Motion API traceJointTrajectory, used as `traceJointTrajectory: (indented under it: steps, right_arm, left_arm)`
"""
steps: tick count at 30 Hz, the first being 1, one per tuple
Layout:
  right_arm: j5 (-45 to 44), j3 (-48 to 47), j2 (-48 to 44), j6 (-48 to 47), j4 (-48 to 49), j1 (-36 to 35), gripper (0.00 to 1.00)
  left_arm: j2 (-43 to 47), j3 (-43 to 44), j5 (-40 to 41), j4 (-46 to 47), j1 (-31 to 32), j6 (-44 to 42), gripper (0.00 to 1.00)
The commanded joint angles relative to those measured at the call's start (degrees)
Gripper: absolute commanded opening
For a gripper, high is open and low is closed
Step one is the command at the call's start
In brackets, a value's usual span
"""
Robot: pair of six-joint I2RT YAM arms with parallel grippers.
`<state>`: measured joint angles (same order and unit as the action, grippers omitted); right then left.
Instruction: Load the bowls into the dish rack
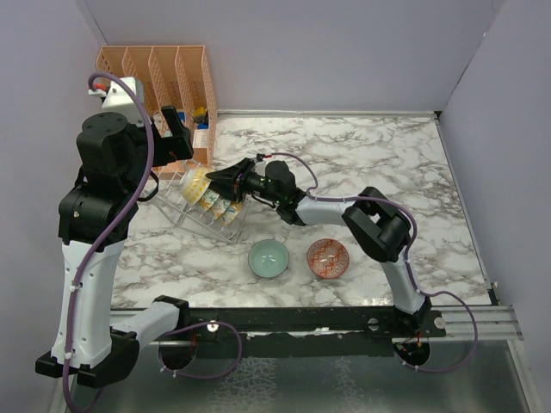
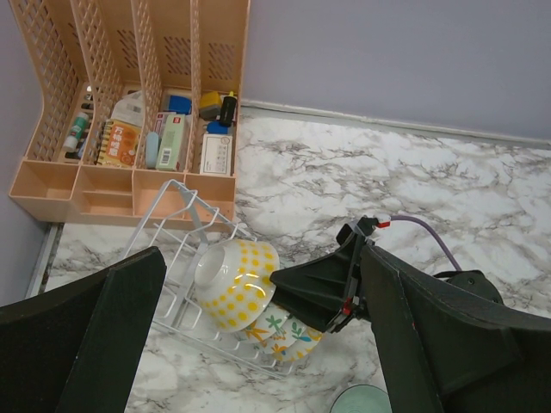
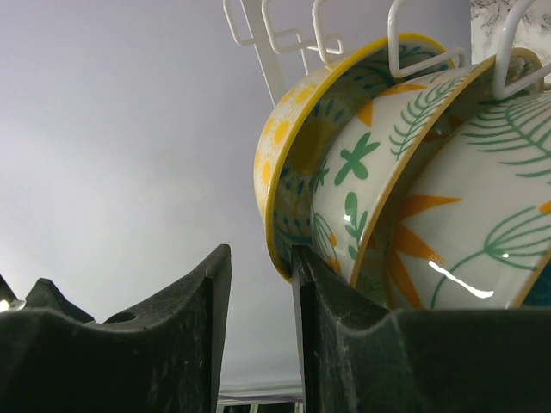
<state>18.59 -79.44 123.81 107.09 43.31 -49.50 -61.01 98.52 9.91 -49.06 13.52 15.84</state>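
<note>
The white wire dish rack (image 1: pixel 182 209) stands at the left, next to the orange organizer. In it a yellow-dotted bowl (image 2: pixel 232 284) stands on edge, with cream floral bowls (image 2: pixel 282 334) nested behind it. My right gripper (image 1: pixel 220 179) is at the rack, its jaws slightly apart with the yellow bowl's rim between them. In the right wrist view (image 3: pixel 258 254) the yellow bowl's rim (image 3: pixel 277 172) is against the inside of one finger (image 3: pixel 344 327). A plain teal bowl (image 1: pixel 269 258) and a red-patterned bowl (image 1: pixel 328 258) sit on the table. My left gripper (image 2: pixel 258 254) is wide open high above the rack.
The orange slotted organizer (image 1: pixel 159 77) with small items in it stands at the back left against the wall. The marble table (image 1: pixel 387 163) has walls at the back and both sides. The right arm stretches across the middle of the table.
</note>
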Motion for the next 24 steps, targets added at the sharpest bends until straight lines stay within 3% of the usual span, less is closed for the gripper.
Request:
traceJointTrajectory:
  steps: [1,9,14,18,22,24]
  right_arm:
    - [1.97,1.67,-4.11,-1.71,-1.46,0.0,0.34]
    - [0.55,10.08,-12.74,-6.67,-6.36,1.34,0.35]
    - [1.73,11.23,-19.33,-16.15,-16.43,2.82,0.37]
    - [2.72,8.24,-24.57,-32.8,-39.72,4.31,0.38]
    - [-6.71,0.64,-27.12,-55.32,-70.92,4.58,0.48]
    - [-12.48,-1.79,-27.93,-63.1,-81.0,4.58,0.51]
  left_arm:
    - [1.14,-0.43,0.95,-0.27,0.16,-0.28,0.99]
    - [1.35,-1.1,0.71,0.01,0.17,-0.38,0.99]
    - [1.11,-0.73,0.2,-0.11,0.19,-0.18,0.99]
    - [0.9,0.27,0.22,-0.34,0.19,-0.1,0.99]
    - [0.5,0.91,-0.01,-0.93,0.19,0.18,0.99]
    - [0.26,1.12,-0.5,-1.05,0.19,0.36,0.99]
